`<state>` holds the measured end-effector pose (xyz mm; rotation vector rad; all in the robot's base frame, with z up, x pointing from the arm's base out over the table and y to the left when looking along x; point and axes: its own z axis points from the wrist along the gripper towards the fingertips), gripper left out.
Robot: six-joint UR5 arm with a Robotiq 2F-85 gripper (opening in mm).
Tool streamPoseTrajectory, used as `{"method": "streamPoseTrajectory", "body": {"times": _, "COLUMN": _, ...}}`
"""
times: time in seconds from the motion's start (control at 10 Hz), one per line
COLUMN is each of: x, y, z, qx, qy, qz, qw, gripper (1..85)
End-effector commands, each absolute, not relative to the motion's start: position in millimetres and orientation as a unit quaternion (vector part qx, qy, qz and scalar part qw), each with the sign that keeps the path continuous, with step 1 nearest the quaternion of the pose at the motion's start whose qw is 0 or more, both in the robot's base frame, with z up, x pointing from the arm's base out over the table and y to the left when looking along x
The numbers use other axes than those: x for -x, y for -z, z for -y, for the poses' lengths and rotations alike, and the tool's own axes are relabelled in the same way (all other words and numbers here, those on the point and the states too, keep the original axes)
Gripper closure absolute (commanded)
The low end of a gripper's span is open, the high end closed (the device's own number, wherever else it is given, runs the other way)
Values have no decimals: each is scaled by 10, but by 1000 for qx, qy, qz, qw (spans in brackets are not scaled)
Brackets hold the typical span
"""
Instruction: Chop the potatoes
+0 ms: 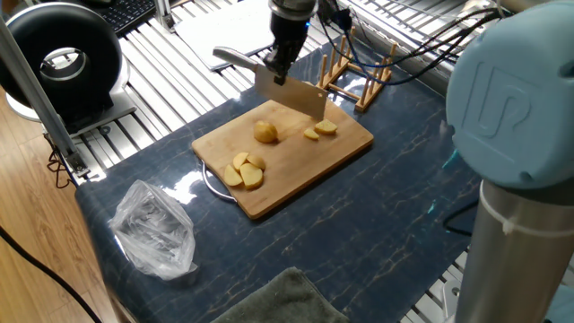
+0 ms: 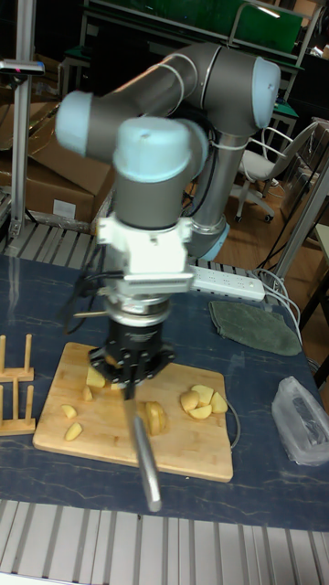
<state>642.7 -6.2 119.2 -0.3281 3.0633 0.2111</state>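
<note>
Foreground of the fixed view is occupied by a grey cloth (image 1: 273,301) at the lower edge and a crumpled clear plastic bag (image 1: 154,229) on the dark blue marbled table (image 1: 395,215). Beyond them, a bamboo board (image 1: 283,155) is laid on the table, and the potatoes are found on it in three groups: a cluster of pale-yellow wedges (image 1: 243,170) near the board's front-left edge, a single rounded piece (image 1: 265,132) near the middle, and several small pieces (image 1: 320,131) toward the far-right corner. Above the far side of the board, a cleaver (image 1: 289,92) is held clear of the wood, its broad blade hanging edge-down and its handle projecting to the left. The gripper (image 1: 280,65) is seen closed on the top edge of the cleaver's blade. Behind the board, a wooden rack (image 1: 354,76) of upright pegs is stood on the table. In the tall fixed view, the gripper (image 2: 133,379) is shown directly above the board (image 2: 183,439), with the cleaver's handle (image 2: 146,457) pointed toward the camera.
</note>
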Motion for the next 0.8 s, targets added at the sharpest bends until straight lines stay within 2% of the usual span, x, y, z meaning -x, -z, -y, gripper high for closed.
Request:
{"method": "streamPoseTrajectory", "body": {"times": 0.0, "x": -6413, "y": -1385, "z": -437, "qx": 53, "qy": -92, "qz": -994, "qw": 14, "gripper": 847}}
{"method": "streamPoseTrajectory", "body": {"times": 0.3, "x": -6443, "y": -1247, "z": -650, "qx": 65, "qy": -90, "qz": -994, "qw": 18, "gripper": 847}}
{"method": "streamPoseTrajectory", "body": {"times": 0.7, "x": -6671, "y": -1081, "z": -613, "qx": 94, "qy": -79, "qz": -992, "qw": 37, "gripper": 847}}
